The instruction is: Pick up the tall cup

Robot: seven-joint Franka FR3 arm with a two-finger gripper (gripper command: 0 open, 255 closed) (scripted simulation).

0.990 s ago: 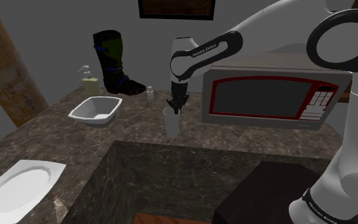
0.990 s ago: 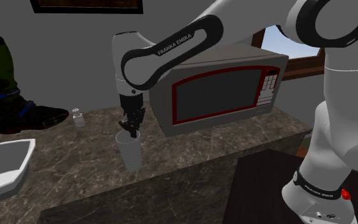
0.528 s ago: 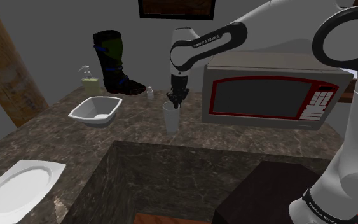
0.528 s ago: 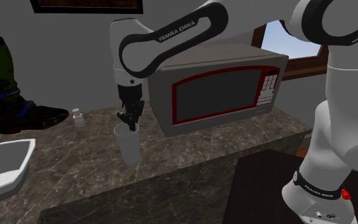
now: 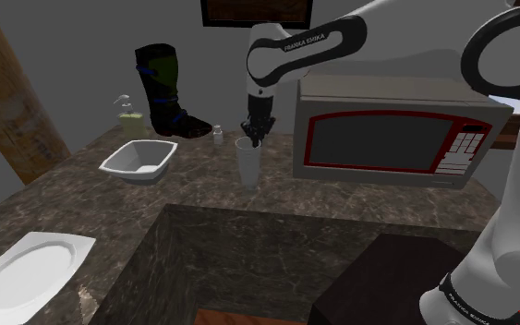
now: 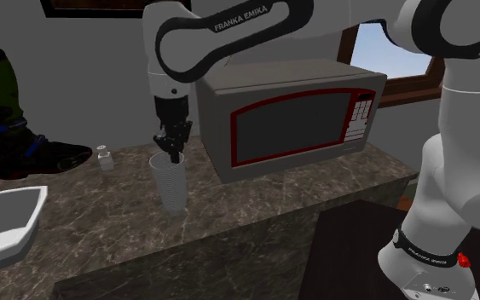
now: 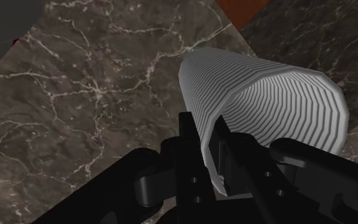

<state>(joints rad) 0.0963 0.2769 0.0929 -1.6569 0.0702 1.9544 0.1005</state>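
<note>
The tall cup (image 5: pixel 248 168) is white and ribbed, and it hangs upright a little above the dark marble counter (image 5: pixel 193 189), just left of the microwave in the shoulder view. My black gripper (image 5: pixel 251 140) comes down from above and is shut on the cup's rim, one finger inside and one outside. In the second exterior view the gripper (image 6: pixel 171 153) pinches the rim of the cup (image 6: pixel 172 184) in the same way. In the wrist view the fingers (image 7: pixel 190 137) clasp the cup's wall (image 7: pixel 266 102), and the gripper (image 7: pixel 208 137) looks down along the cup to the counter.
A grey microwave (image 5: pixel 396 138) with a red-trimmed door stands close beside the cup. A white basin (image 5: pixel 138 159), a black boot (image 5: pixel 165 92) and a small bottle (image 5: pixel 217 136) lie beyond. A white plate (image 5: pixel 22 272) sits near the front, across the gap from a raised dark block (image 5: pixel 248 258).
The arm has risen with the cup in the gripper. The cup's base has left the counter and moved upward and slightly away from the front edge.
</note>
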